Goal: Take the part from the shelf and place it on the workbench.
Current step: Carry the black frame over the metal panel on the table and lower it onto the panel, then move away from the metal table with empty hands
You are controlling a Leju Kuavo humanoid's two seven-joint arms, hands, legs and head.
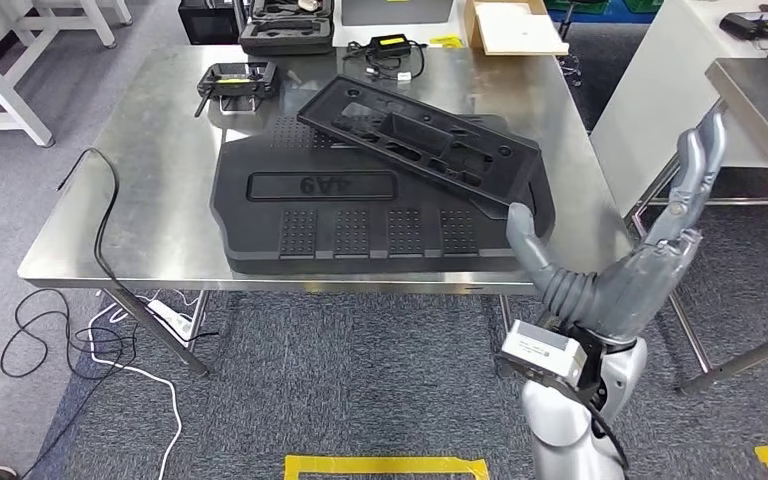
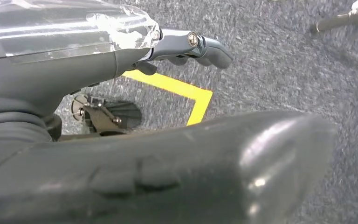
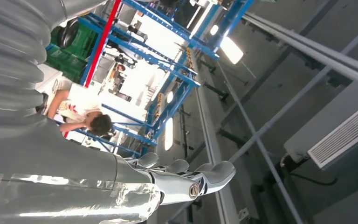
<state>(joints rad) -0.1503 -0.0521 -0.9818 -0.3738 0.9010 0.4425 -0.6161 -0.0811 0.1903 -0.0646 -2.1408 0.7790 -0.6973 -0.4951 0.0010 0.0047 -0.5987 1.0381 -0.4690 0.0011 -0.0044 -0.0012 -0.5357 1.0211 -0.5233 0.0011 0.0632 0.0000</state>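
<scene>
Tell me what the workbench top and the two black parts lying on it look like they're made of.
The workbench top looks like brushed stainless steel: silver-grey, with soft blurred reflections. The large black panel and the black frame lying tilted across it look like moulded plastic: matte, with raised characters, gridded patches and cut-out openings. Hard rubber can't be ruled out.

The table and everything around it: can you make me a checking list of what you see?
Surface: steel workbench, shiny.
Job's things: flat black part lying tilted on a bigger black panel.
Clutter: black cases, small black holder, cardboard box.
Hands: right hand raised beside the bench, holding nothing; left hand over the floor, holding nothing.
Cables: black cable over the edge; charger.
Surroundings: yellow floor tape, grey carpet.
</scene>
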